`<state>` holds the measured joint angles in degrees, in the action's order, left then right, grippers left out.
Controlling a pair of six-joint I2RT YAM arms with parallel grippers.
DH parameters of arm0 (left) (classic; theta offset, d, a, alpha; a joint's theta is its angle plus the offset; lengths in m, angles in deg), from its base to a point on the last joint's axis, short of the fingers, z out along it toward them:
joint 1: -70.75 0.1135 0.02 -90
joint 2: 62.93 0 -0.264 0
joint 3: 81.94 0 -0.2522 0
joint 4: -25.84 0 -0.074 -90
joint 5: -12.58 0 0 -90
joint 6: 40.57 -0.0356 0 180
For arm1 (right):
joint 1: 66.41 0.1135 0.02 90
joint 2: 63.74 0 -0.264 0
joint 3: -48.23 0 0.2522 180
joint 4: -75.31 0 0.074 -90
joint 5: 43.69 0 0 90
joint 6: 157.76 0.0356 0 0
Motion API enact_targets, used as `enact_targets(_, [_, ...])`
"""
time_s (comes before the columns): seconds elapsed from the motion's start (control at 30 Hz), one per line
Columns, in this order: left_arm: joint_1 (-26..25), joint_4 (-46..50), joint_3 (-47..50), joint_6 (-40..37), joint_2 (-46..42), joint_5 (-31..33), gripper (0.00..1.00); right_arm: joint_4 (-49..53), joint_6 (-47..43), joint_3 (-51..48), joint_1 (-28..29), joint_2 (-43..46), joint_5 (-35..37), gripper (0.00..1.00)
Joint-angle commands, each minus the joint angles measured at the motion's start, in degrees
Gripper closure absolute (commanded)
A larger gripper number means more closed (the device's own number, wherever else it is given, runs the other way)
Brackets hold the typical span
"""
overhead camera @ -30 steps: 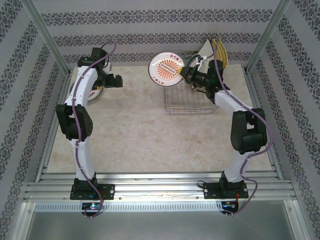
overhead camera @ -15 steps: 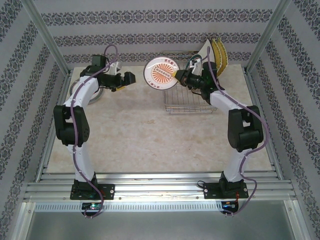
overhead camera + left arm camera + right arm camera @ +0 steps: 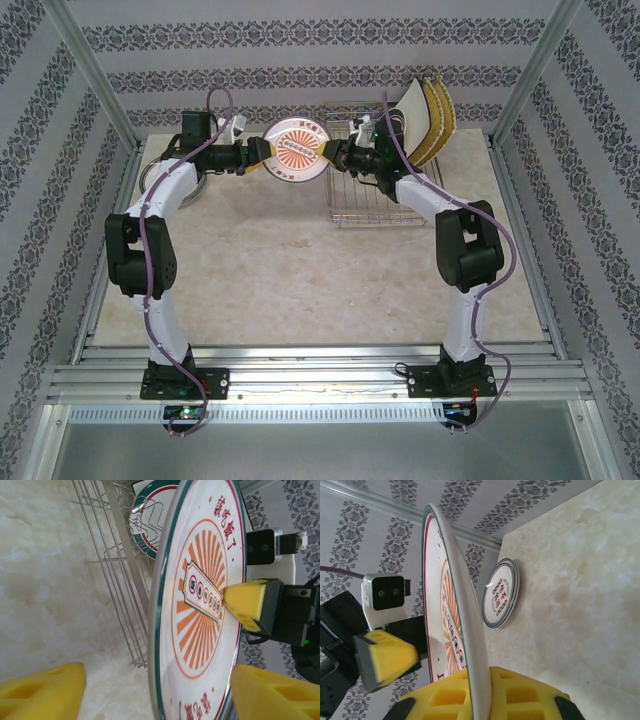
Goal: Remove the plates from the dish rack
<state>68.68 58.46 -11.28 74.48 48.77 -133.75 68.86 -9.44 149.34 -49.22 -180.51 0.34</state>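
Just left of the dish rack (image 3: 378,205): sunburst plate (image 3: 297,150) held on edge, between both arms.
Right gripper (image 3: 337,157) is clamped on the plate's rack-side rim. Left gripper (image 3: 258,155) straddles the opposite rim, jaws parted, pads not pressing. Yellow square plates (image 3: 438,112) stand at the rack's far right end.

The sunburst plate (image 3: 294,157) hangs upright; dish rack (image 3: 375,205) beside.

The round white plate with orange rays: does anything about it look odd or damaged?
Nothing damaged: the round white orange-rayed plate stands on edge in mid-air, the right gripper clamping it, the left gripper astride its rim.
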Motion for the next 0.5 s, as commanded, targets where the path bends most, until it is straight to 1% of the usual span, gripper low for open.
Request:
enact_targets(0.0, [-0.75, 0.38, -1.0, -0.45, 0.27, -0.47, 0.48, -1.66, 0.23, 3.23, 0.83, -0.29, -1.14, 1.0])
enact_targets(0.03, [-0.75, 0.48, -1.19, -0.45, 0.43, -0.45, 0.55, -1.64, 0.28, 3.35, 0.91, -0.38, -1.13, 1.0])
enact_targets(0.07, [-0.75, 0.5, -1.37, -0.37, 0.56, -0.5, 0.59, -1.59, 0.27, 3.41, 1.11, -0.43, -1.21, 1.0])
enact_targets(0.17, [-0.75, 0.53, -2.27, 0.12, 1.0, -0.78, 0.81, -1.29, 0.12, 3.68, 1.36, -0.41, -1.14, 1.0])
enact_targets(0.27, [-0.75, 0.36, -2.69, 0.58, 1.39, -0.88, 1.0, -0.65, -0.4, 4.12, 1.67, -0.63, -1.07, 1.0])
enact_targets(0.33, [-0.72, 0.05, -2.52, 0.77, 1.43, -0.88, 1.0, 0.19, -0.67, 4.53, 1.79, -0.73, -0.88, 1.0])
enact_targets(0.37, [-0.67, -0.1, -2.44, 0.83, 1.42, -0.88, 1.0, 0.86, -1.03, 4.67, 1.79, -0.74, -0.72, 0.95])
enact_targets(0.4, [-0.73, -0.34, -2.22, 0.96, 1.47, -0.75, 1.0, 1.55, -1.53, 4.77, 1.75, -0.64, -0.49, 0.79])
enact_targets(0.43, [-0.6, -0.66, -1.93, 1.16, 1.33, -0.74, 1.0, 2.51, -2.31, 4.89, 1.73, -0.43, -0.2, 0.57])
enact_targets(0.47, [-0.58, -1.19, -1.59, 1.48, 1.22, -0.54, 1.0, 3.89, -3.42, 5.02, 1.63, -0.09, 0.11, 0.37])
